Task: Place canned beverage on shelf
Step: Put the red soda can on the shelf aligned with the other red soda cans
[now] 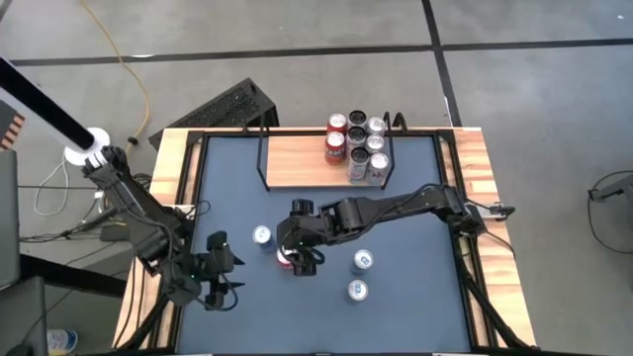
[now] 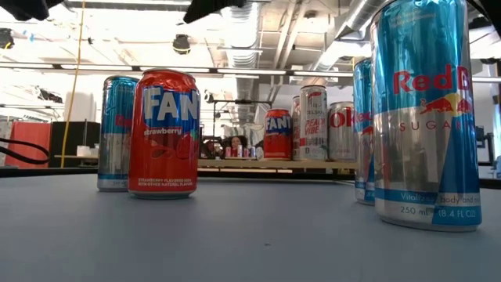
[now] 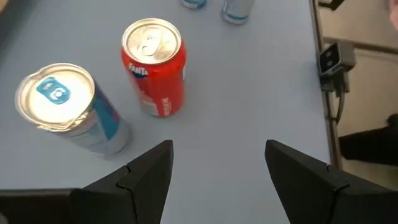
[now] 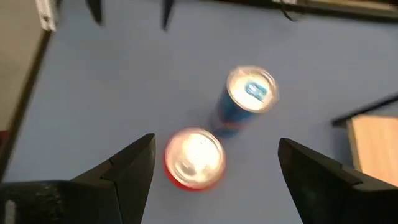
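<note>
On the table [image 1: 223, 193], the left gripper [image 1: 220, 280] waits spread at seven o'clock, four loose cans stand mid-table with the right gripper [image 1: 300, 259] spread above the red can [image 1: 286, 260], and eight cans fill the shelf [image 1: 297, 160] at one o'clock.

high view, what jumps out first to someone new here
The right hand hangs open over a red Fanta can mid-table, a blue Red Bull can just beside it. At the far edge, the shelf already carries a cluster of cans at its right end.
</note>
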